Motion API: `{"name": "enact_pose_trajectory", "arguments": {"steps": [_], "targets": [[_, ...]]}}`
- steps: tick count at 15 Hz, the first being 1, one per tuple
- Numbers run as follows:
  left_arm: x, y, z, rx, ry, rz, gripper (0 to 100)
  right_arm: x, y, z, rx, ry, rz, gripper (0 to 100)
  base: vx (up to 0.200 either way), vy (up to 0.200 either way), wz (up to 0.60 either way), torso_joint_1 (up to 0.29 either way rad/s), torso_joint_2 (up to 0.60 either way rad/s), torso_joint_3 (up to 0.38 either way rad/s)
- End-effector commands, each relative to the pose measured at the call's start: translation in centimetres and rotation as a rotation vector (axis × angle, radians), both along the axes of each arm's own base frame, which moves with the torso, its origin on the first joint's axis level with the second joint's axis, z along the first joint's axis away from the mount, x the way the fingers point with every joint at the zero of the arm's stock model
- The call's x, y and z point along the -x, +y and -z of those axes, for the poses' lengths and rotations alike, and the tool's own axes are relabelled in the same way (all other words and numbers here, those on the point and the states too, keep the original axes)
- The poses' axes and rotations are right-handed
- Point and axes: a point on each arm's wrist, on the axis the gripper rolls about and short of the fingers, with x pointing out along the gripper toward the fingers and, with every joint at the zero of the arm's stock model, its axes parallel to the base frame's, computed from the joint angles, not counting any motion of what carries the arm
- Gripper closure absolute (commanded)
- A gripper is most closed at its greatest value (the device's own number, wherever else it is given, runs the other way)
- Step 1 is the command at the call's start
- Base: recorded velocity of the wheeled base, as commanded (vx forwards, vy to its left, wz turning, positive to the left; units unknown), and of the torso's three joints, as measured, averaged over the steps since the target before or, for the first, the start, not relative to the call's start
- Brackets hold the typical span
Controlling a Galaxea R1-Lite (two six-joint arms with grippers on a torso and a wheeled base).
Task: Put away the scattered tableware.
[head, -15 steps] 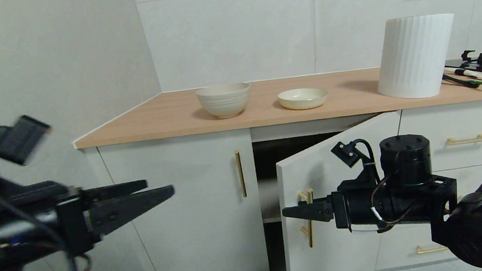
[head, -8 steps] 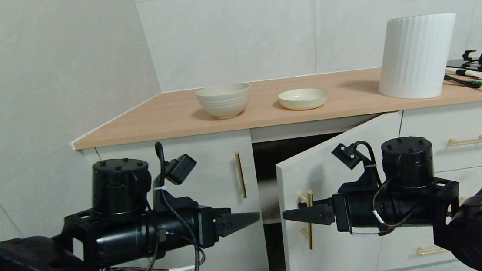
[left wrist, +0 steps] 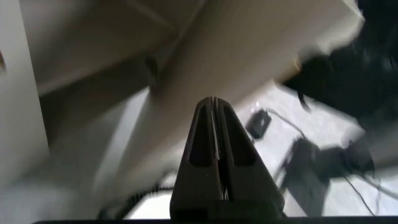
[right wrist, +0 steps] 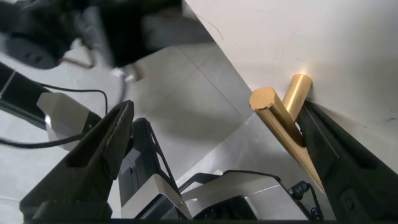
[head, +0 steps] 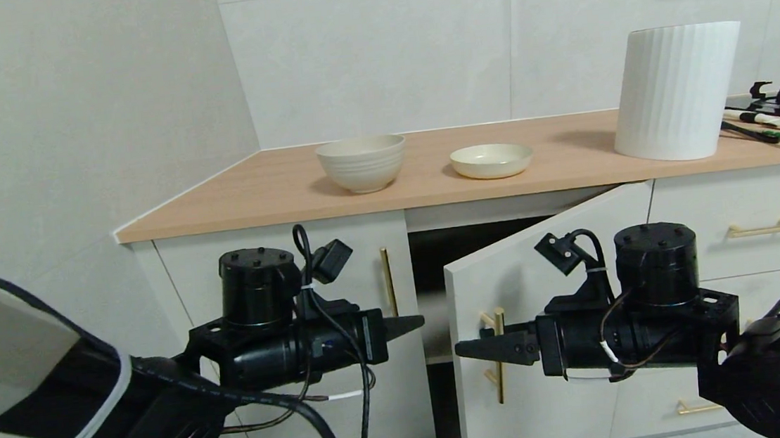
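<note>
Arms level, tip to tip: left pincer (head: 410, 324) closed and empty, right pincer (head: 468, 348) spread wide astride the door handle (head: 499, 357).

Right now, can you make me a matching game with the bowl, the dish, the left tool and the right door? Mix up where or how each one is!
Things
1. bowl
2. dish
3. left tool
4. right door

Places or states
A. partly open
B. on the counter, between the bowl and the jar
C. shut tight
D. on the counter, nearest the wall

Pairs: 1-D, 2-B, 3-C, 4-A
</note>
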Motion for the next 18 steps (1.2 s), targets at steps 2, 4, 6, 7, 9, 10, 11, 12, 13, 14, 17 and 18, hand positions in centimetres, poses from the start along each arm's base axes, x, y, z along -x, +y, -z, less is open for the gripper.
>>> {"name": "enact_pose_trajectory", "arguments": {"steps": [2, 4, 6, 7, 9, 10, 11, 12, 13, 14, 17, 18], "targets": [[-2.7, -1.9, 3.0, -0.021, 0.035, 0.008, 100, -0.1, 0.0, 0.4, 0.009, 0.011, 0.006, 0, 0.000, 0.000, 0.00, 0.000, 0.00, 0.000], [-3.5, -3.2, 6.1, -0.032, 0.051, 0.029, 100, -0.1, 0.0, 0.4, 0.009, 0.011, 0.007, 0, 0.000, 0.000, 0.00, 0.000, 0.00, 0.000], [-4.1, -4.5, 8.4, -0.017, -0.015, -0.002, 100, -0.1, 0.0, 0.4, 0.011, 0.012, 0.009, 0, 0.000, 0.000, 0.00, 0.000, 0.00, 0.000], [-4.2, -4.9, 8.8, -0.009, -0.035, -0.003, 100, -0.1, 0.0, 0.5, 0.012, 0.014, 0.009, 0, 0.000, 0.000, 0.00, 0.000, 0.00, 0.000], [-3.7, -5.5, 8.3, 0.000, -0.051, 0.010, 100, -0.2, 0.0, 0.6, 0.014, 0.015, 0.010, 0, 0.000, 0.000, 0.00, 0.000, 0.00, 0.000], [-3.4, -5.6, 7.8, 0.003, -0.060, 0.011, 100, -0.1, 0.0, 0.6, 0.015, 0.014, 0.017, 0, 0.000, 0.000, 0.00, 0.000, 0.00, 0.000], [-3.1, -5.8, 7.5, 0.007, -0.067, 0.016, 100, -0.2, 0.0, 0.5, 0.017, 0.011, 0.028, 0, 0.000, 0.000, 0.00, 0.000, 0.00, 0.000], [-2.8, -5.8, 7.3, 0.012, -0.073, 0.023, 100, -0.2, -0.1, 0.5, 0.020, 0.003, 0.041, 0, 0.000, 0.000, 0.00, 0.000, 0.00, 0.000], [-2.6, -6.0, 7.0, 0.021, -0.090, 0.030, 100, -0.4, -0.2, 0.5, 0.035, -0.024, 0.071, 0, 0.000, 0.000, 0.00, 0.000, 0.00, 0.000], [-2.5, -6.1, 7.0, 0.026, -0.098, 0.031, 100, -0.3, -0.3, 0.8, 0.056, -0.042, 0.096, 0, 0.000, 0.000, 0.00, 0.000, 0.00, 0.000], [-2.3, -5.9, 6.4, 0.031, -0.107, 0.028, 100, -0.4, -1.8, 1.3, 0.103, -0.086, 0.142, 0, 0.000, 0.000, 0.00, 0.000, 0.00, 0.000], [-2.2, -5.9, 6.4, 0.031, -0.108, 0.028, 100, -0.3, -2.5, 1.5, 0.120, -0.096, 0.160, 0, 0.000, 0.000, 0.00, 0.000, 0.00, 0.000]]}}
